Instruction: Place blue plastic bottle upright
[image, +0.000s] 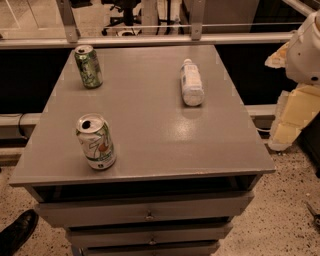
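Note:
The blue plastic bottle lies on its side on the right rear part of the grey cabinet top. Its white cap points toward the far edge. It is clear, with a pale label. My gripper is in view. Its yellowish fingers and a white rounded part of my arm show at the upper right edge, off to the right of the cabinet and well away from the bottle.
A green-and-white can stands upright at the rear left. Another open can stands near the front left. The cabinet has drawers below. My gripper's yellowish fingers hang to its right. A black shoe is at the bottom left.

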